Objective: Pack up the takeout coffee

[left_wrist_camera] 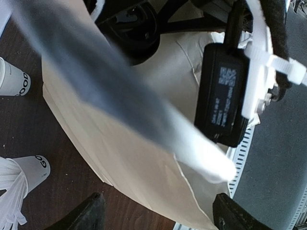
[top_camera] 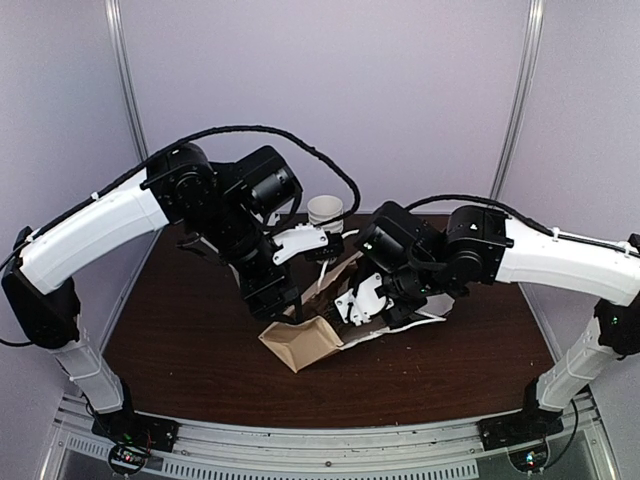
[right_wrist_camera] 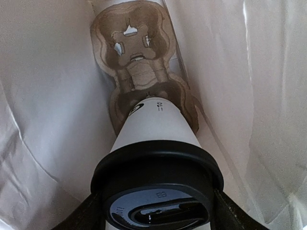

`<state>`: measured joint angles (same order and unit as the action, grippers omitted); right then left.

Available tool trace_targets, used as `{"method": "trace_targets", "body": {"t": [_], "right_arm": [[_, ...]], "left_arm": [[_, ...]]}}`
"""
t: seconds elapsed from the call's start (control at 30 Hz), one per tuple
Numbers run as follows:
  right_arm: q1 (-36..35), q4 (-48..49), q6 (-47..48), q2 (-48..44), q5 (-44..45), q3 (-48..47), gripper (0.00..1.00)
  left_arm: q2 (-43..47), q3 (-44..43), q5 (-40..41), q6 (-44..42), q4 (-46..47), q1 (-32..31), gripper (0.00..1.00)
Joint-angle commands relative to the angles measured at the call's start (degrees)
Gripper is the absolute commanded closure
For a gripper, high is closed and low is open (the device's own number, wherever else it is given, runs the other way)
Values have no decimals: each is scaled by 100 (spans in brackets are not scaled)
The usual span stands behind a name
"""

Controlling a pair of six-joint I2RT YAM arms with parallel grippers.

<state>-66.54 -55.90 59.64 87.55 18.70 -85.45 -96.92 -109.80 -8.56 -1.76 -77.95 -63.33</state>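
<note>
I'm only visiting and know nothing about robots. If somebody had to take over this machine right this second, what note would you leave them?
Grippers: the right gripper is shut on the coffee cup at its black lid. The left gripper is open at the outside of the paper bag; contact unclear.
Done: the cup is lidded and inside the bag, just short of the cardboard carrier at the far end.
Left: seat the cup, release it, pull the right arm out.
</note>
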Motion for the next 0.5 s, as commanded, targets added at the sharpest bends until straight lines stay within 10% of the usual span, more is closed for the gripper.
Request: {"method": "trace_targets", "body": {"t": [0.0, 0.47], "right_arm": [[-19, 433, 152, 148, 565, 64, 48], [78, 216, 36, 667, 389, -237, 48]], "left_arm": [[188, 134, 362, -205, 282, 0, 19], [1259, 1186, 680, -302, 1739, 926, 13]]}}
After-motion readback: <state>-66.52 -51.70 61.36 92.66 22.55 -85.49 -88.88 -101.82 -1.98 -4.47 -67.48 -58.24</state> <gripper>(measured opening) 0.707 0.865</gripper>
